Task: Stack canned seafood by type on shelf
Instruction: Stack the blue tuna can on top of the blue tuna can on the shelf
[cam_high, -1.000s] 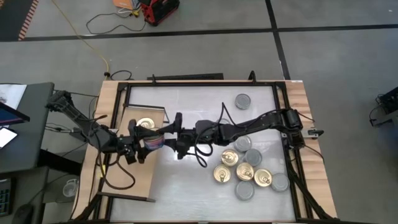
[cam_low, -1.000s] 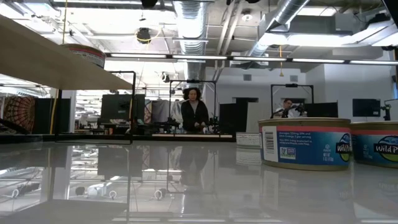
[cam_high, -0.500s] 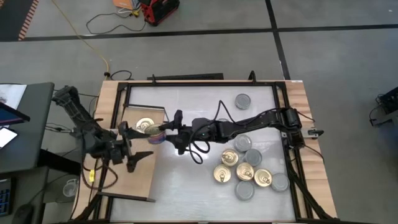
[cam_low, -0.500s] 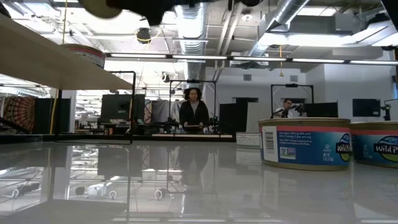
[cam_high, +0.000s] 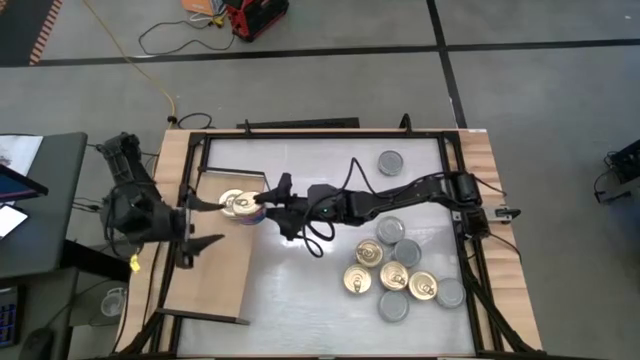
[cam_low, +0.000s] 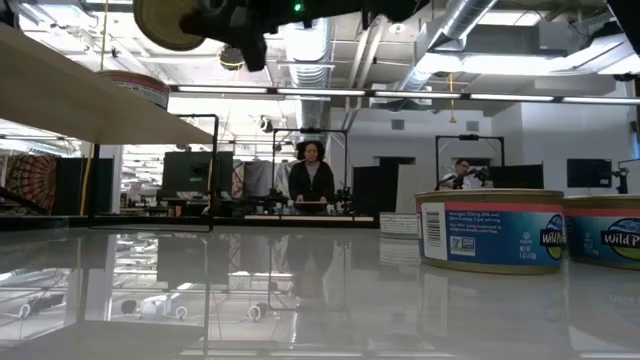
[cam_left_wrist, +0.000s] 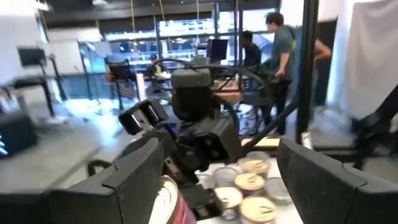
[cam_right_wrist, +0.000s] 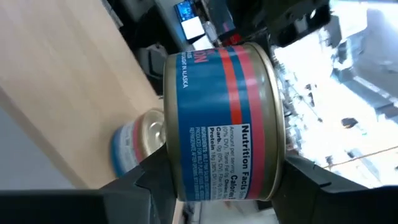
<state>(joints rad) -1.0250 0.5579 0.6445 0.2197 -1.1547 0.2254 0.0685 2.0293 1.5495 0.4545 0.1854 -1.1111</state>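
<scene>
Right gripper (cam_high: 262, 205) clamped a small round gold-topped tin with a blue-and-red label (cam_right_wrist: 224, 121), just above an identical tin (cam_high: 233, 203) sitting on the light wooden, black-framed shelf (cam_high: 215, 285). Released off-centre, it could slide off that tin. Left gripper (cam_high: 200, 222), beside the shelf, gaped wide, holding nothing.

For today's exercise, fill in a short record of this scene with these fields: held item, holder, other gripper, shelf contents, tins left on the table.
held item: blue-and-red labelled tin
holder: right gripper, shut on the tin above the shelf
other gripper: left gripper, open and empty, over the shelf
shelf contents: one gold-topped tin
tins left on the table: cluster of gold and silver tins, plus one lone silver tin
</scene>
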